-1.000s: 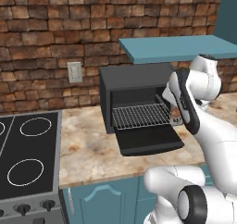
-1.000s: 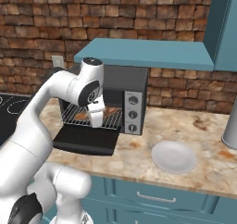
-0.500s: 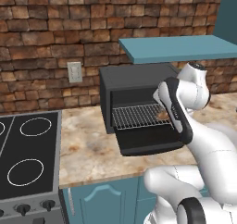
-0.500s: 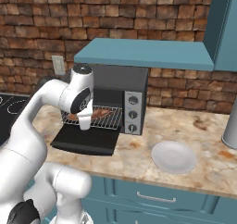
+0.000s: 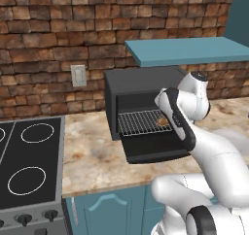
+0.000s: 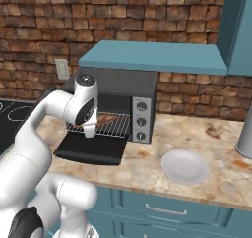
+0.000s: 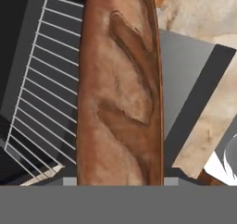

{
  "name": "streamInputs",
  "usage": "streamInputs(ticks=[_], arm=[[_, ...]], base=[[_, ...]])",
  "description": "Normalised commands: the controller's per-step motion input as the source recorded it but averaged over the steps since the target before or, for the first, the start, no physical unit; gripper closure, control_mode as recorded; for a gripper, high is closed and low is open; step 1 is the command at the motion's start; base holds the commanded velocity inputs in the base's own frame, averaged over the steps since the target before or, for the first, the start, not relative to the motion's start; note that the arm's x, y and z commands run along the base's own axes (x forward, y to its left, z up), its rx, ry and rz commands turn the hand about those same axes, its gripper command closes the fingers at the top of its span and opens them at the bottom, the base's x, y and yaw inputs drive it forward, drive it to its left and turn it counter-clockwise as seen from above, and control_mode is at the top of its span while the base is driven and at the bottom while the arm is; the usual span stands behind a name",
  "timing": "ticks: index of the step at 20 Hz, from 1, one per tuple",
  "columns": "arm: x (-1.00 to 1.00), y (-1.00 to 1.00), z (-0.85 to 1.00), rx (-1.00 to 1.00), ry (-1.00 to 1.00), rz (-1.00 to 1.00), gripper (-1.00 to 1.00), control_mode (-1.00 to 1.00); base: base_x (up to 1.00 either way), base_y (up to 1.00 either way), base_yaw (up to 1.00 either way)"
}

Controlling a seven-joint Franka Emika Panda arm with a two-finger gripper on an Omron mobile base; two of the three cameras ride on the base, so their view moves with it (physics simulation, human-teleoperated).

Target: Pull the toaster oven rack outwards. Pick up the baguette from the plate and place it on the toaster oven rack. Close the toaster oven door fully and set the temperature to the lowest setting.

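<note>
The dark grey toaster oven [image 5: 141, 81] [image 6: 142, 84] stands on the counter with its door [image 5: 151, 149] [image 6: 91, 148] dropped flat. The wire rack [image 5: 138, 122] [image 6: 118, 126] [image 7: 32, 102] is pulled out over the door. The reddish-brown baguette [image 5: 163, 121] [image 6: 106, 119] [image 7: 120, 89] hangs just above the right part of the rack, in my gripper [image 5: 166, 118] [image 6: 101, 120], which is shut on it. My own arm hides the fingers. The white plate [image 6: 185, 166] lies bare on the counter right of the oven.
Three round knobs [image 6: 141, 121] sit on the oven's silver side panel. A teal shelf [image 6: 152, 57] overhangs the oven. The black stovetop [image 5: 29, 166] lies to the left. A grey cylinder [image 6: 245, 133] stands at the far right.
My arm has swung to the left, and the baguette has moved with it from the rack's right end to a place further over the rack.
</note>
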Motion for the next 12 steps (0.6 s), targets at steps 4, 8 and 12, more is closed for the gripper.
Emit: streamInputs(ticks=[4,8,12], arm=[[0.28,0.36,-0.2,0.04,-0.04,-0.04,1.0,-1.0],[0.34,0.28,-0.15,0.02,-0.05,-0.05,1.0,-1.0],[0.29,0.16,-0.24,0.0,-0.08,-0.06,1.0,-1.0]], base=[[0.0,0.0,0.0],[0.0,0.0,0.0],[0.0,0.0,0.0]])
